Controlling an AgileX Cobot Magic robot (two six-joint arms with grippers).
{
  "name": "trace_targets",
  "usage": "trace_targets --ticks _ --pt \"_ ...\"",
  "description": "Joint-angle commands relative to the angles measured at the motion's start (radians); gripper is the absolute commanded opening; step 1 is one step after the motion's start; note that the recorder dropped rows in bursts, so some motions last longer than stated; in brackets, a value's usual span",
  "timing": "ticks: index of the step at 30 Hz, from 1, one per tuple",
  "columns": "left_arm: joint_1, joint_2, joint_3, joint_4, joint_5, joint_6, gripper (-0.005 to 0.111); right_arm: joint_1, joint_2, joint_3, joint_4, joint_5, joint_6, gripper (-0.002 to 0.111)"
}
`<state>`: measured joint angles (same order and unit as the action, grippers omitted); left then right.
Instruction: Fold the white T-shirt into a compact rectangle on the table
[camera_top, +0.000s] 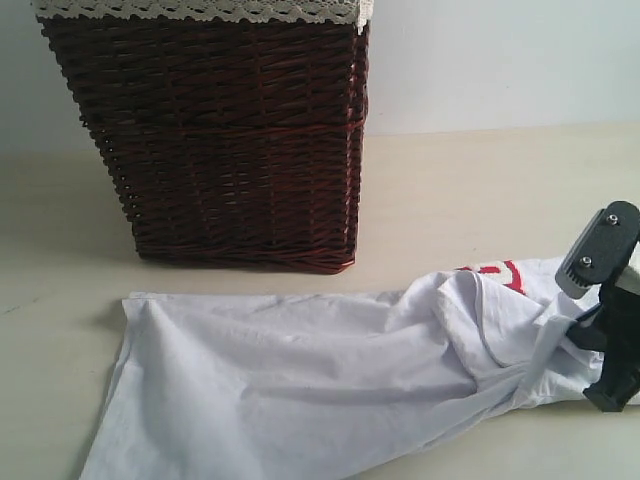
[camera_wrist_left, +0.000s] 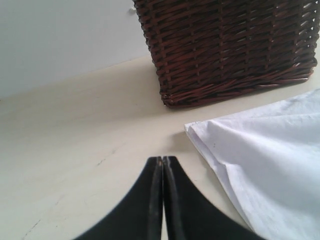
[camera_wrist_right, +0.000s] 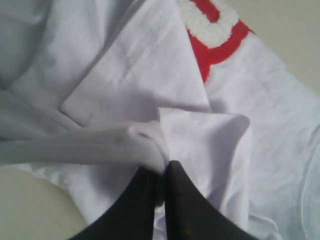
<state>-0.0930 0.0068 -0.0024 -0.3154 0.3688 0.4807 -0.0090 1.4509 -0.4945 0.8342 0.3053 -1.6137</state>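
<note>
Two pincers we see. Our right pincer (camera_wrist_right: 159, 171) clamps a bunched fold of the white T-shirt (camera_top: 300, 380); our left pincer (camera_wrist_left: 163, 160) is closed, empty, over the table (camera_wrist_left: 75, 125).

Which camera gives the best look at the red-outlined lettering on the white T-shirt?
The right wrist view: the fuzzy white, red-outlined lettering appears large and close, though partly cropped. The exterior view shows only a small sliver of it among the folds of the white cotton T-shirt. The left wrist view shows only plain cloth.
</note>
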Motion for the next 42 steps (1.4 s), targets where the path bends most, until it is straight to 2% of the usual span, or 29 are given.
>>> trace_targets --ticks 1,9,14,18,24,26,28,30,32,34,38,42 --pt "0.002 -0.007 0.002 -0.003 -0.004 -0.003 0.003 0.003 0.022 -0.002 0.204 -0.022 -0.149 0.000" --pt "0.002 -0.007 0.002 -0.003 -0.004 -0.003 0.003 0.003 0.026 -0.027 0.589 0.099 -0.476 0.017" --pt "0.002 -0.007 0.002 -0.003 -0.004 -0.003 0.003 0.003 0.060 -0.077 0.756 0.091 -0.502 0.019" --pt "0.002 -0.007 0.002 -0.003 -0.004 -0.003 0.003 0.003 0.105 -0.123 0.790 0.092 -0.502 0.020" --pt "0.002 -0.007 0.002 -0.003 -0.004 -0.003 0.003 0.003 0.122 -0.152 0.788 0.088 -0.488 0.043" --pt "0.002 -0.007 0.002 -0.003 -0.004 -0.003 0.003 0.003 0.083 -0.150 0.724 0.090 -0.435 0.045" --pt "0.002 -0.007 0.002 -0.003 -0.004 -0.003 0.003 0.003 0.031 -0.150 0.464 0.114 -0.327 0.045" --pt "0.002 -0.007 0.002 -0.003 -0.004 -0.003 0.003 0.003 -0.013 -0.150 0.109 0.170 -0.184 0.045" --pt "0.002 -0.007 0.002 -0.003 -0.004 -0.003 0.003 0.003 -0.017 -0.150 -0.099 0.209 -0.020 0.043" --pt "0.002 -0.007 0.002 -0.003 -0.004 -0.003 0.003 0.003 0.012 -0.150 -0.208 0.216 0.127 0.039" --pt "0.002 -0.007 0.002 -0.003 -0.004 -0.003 0.003 0.003 0.112 -0.150 -0.164 0.134 0.149 0.028" --pt "0.002 -0.007 0.002 -0.003 -0.004 -0.003 0.003 0.003 0.220 -0.163 0.097 -0.070 0.007 0.026"
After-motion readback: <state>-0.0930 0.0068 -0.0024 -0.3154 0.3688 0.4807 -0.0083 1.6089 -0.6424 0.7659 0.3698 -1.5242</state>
